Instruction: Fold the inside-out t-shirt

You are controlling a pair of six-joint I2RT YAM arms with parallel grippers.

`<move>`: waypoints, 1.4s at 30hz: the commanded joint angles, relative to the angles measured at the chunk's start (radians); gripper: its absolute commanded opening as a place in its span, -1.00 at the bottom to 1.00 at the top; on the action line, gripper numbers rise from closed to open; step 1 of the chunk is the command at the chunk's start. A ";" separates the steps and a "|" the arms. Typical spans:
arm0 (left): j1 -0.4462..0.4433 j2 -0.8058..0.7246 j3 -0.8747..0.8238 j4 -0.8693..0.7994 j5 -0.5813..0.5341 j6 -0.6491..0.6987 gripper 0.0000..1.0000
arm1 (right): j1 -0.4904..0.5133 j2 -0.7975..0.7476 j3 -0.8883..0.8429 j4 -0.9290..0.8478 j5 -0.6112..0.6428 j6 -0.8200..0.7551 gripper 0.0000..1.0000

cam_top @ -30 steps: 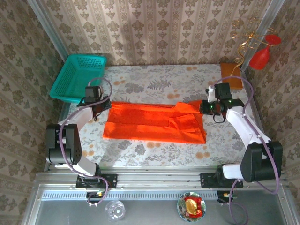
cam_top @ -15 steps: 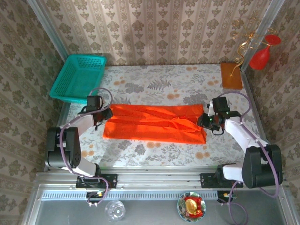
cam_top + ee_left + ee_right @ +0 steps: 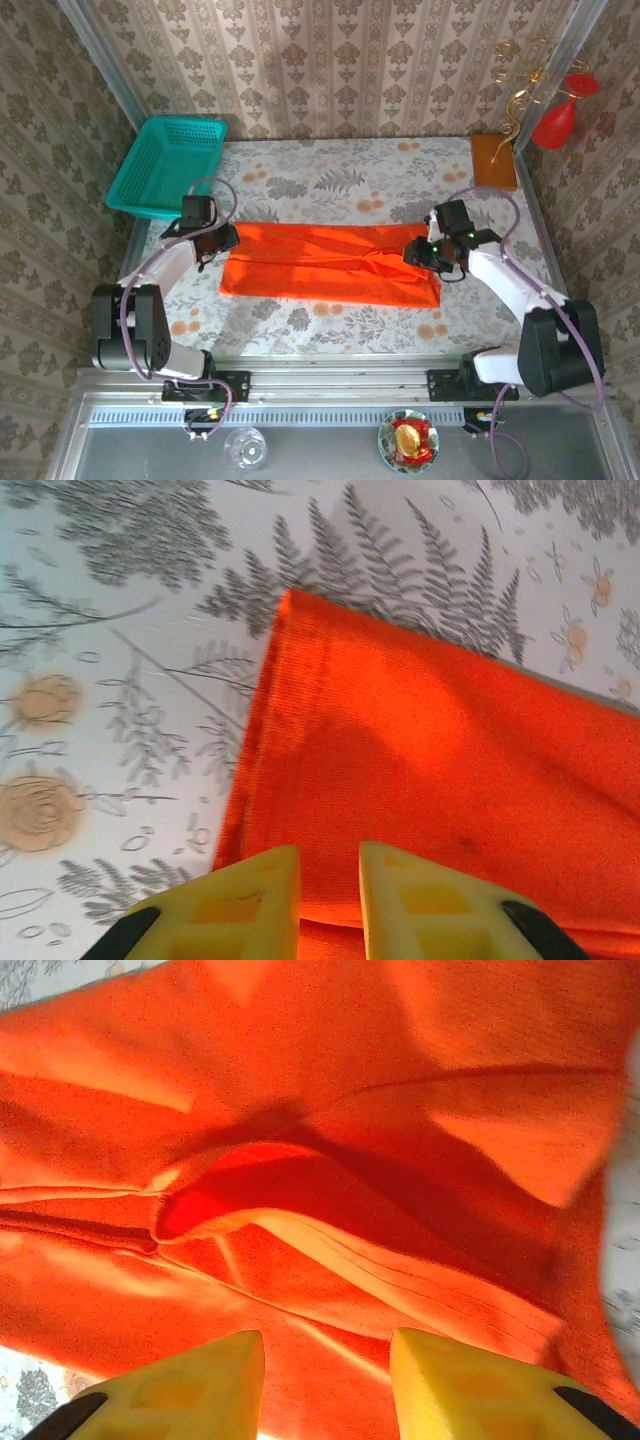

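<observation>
Down at the bottom edge of the overhead view, a small dish of sweets [image 3: 408, 440] and a glass [image 3: 245, 448] sit on the rail in front of the arm bases. Past them, across the middle of the counter [image 3: 330, 185], the inside-out t-shirt [image 3: 330, 265] lies as a long, flat band running left to right.

The left claw [image 3: 218, 242] sits at the band's left end. Its wrist view shows the yellow fingers [image 3: 255, 895] a little apart over a smooth corner, with no cloth pinched between them. The right claw [image 3: 420, 252] is over the right end, its jaws also parted and gripping nothing. Below it the cloth is rumpled, with a loose flap and raised seams.

A lengthwise fold looks laid down, and both claws appear released. The next move is probably to take one short end and carry it across to the other. That calls for a pinch through every layer, and the untidy right end may need smoothing first.

Farther back stand the teal basket [image 3: 165, 165], a brown block [image 3: 493, 162] and a red vase [image 3: 557, 120].
</observation>
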 commanded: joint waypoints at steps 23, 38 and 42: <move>-0.062 0.222 0.171 -0.222 0.007 0.063 -0.63 | 0.222 0.319 0.182 -0.158 -0.215 -0.049 -0.19; -0.483 0.251 0.340 -0.113 0.124 -0.143 -0.56 | -0.023 -0.082 -0.013 -0.162 0.072 0.121 -0.11; -0.587 0.309 0.387 -0.043 0.151 -0.219 -0.49 | -0.104 -0.138 -0.084 -0.133 0.050 0.162 -0.09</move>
